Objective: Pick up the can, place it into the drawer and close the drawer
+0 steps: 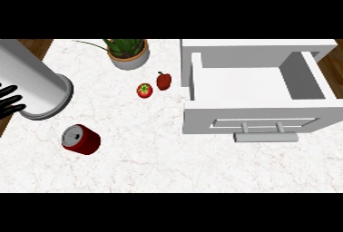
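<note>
Task barely begun: can not yet picked up, drawer open & empty.

L to R: left hand [9, 102] sat at the view's left edge, fingers [8, 90] spread & relaxed, holding nothing, apart from the red can [81, 139], which lay on its side on the bench [167, 167] below that forearm. Drawer [258, 113] pulled out at right, nothing inside as far as seen. Right hand out of view. Pick, place, close all left.

The red can [81, 139] lay tilted on the counter's left; the white drawer [258, 106] stood open, well apart.
</note>
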Motion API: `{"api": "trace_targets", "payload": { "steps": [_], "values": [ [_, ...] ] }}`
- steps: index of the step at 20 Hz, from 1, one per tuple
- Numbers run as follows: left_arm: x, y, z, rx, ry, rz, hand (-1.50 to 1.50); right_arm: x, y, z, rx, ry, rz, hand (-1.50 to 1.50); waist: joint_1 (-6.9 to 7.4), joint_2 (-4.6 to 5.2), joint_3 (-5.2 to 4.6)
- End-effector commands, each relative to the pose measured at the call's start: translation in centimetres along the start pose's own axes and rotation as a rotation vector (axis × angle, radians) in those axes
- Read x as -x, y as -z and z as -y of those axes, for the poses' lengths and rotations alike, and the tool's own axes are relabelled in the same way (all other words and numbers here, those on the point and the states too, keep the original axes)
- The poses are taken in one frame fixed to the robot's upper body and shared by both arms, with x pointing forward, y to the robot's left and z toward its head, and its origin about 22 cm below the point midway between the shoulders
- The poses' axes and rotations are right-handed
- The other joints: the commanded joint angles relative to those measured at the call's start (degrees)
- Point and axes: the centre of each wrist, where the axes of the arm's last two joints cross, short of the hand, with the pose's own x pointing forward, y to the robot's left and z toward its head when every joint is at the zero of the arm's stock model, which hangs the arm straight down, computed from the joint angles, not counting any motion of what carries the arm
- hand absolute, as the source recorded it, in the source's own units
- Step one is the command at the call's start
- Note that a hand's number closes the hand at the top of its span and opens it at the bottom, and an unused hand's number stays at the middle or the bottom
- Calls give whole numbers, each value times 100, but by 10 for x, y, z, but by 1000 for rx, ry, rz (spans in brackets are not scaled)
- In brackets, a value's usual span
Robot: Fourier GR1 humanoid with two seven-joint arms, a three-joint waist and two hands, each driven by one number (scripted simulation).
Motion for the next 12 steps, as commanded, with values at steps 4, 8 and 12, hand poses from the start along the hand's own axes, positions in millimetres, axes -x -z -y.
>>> {"api": "trace_targets", "payload": {
  "steps": [4,8,12],
  "values": [
    [22,37,-3,7,-24,-33,-150,5,-12,14,-13,-3,1,-150,-24,8,-3],
    [55,62,21,-6,-1,-39,-150,2,-14,12,25,-11,-3,-150,24,0,-3],
    [47,40,14,-18,28,-56,-150,-9,-21,14,-1,1,6,-150,34,-3,-2]
  ]
}}
